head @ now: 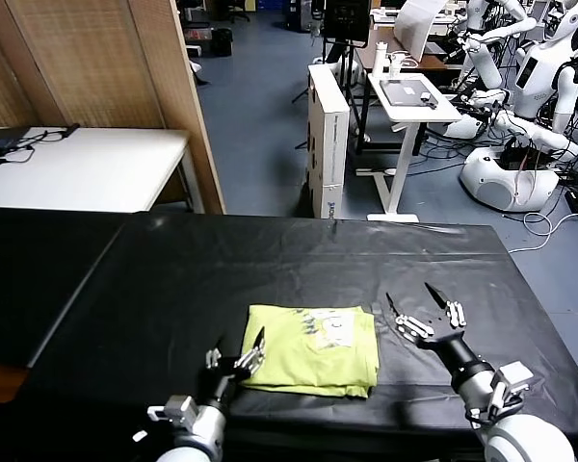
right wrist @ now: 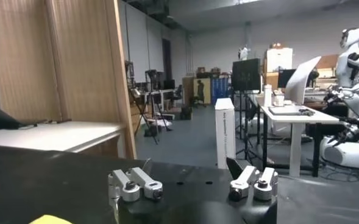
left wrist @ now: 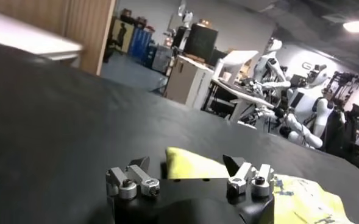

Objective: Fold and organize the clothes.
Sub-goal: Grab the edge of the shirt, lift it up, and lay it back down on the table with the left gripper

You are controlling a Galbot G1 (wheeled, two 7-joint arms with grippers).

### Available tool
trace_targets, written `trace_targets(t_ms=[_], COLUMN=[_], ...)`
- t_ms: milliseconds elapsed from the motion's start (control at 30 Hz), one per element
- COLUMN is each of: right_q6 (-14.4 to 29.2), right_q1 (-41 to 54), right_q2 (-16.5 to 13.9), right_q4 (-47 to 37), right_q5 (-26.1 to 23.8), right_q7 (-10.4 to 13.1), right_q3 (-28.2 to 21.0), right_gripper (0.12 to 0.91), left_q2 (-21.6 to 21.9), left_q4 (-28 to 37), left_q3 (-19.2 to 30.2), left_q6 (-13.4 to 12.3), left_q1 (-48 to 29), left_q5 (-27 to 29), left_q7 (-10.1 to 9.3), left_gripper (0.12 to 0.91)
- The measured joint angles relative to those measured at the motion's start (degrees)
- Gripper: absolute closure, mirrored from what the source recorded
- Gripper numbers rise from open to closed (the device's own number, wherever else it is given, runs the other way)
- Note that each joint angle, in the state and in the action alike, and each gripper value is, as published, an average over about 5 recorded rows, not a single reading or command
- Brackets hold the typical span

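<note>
On the black desk (head: 270, 269): the lime yellow-green T-shirt (head: 313, 351) is lying folded into a compact rectangle, sitting toward the near edge around 6 o'clock of the desk top.
T-shirt surface: a faint whitish print is showing on its upper face, toward the far right part of the fold; in the left wrist view the T-shirt (left wrist: 301, 198) is lying just beyond the fingers.
Left hand (head: 239, 353): it is hovering at the T-shirt's near left corner, about 8 o'clock from the fold's middle, fingers standing wide apart and gripping nothing; whether a fingertip is touching the cloth cannot be told.
Left hand, wrist view (left wrist: 186, 164): both fingertips are pointing across the desk with the yellow corner lying between them.
Right hand (head: 424, 306): it is hanging at 3 o'clock of the T-shirt, near it but apart, fingers spread wide and empty.
Right hand, wrist view (right wrist: 189, 165): it is facing the far edge of the desk, with a sliver of yellow cloth showing at the frame's edge.
</note>
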Motion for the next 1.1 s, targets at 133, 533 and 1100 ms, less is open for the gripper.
trace_targets(t_ms=[133, 533, 1100], right_q6=[0.0, -0.1, -0.2], right_q1=[-0.2, -0.4, 0.0], right_q2=[0.0, 0.2, 0.2], right_q4=[0.2, 0.8, -0.2], right_q5=[0.0, -0.2, -1.1], right_q7=[0.0, 0.1, 0.2], right_q3=[0.1, 0.0, -0.3], right_gripper=[0.118, 0.118, 0.118], left_q2=[-0.7, -1.3, -2.3], left_q4=[1.1, 3.2, 2.3], left_q3=[0.3, 0.2, 0.4], left_q6=[-0.1, -0.1, 0.3], left_q1=[-0.7, -1.5, -0.7], left_q5=[-0.1, -2.4, -2.1], left_q7=[0.04, 0.46, 0.87], left_gripper=[0.123, 0.183, 0.852])
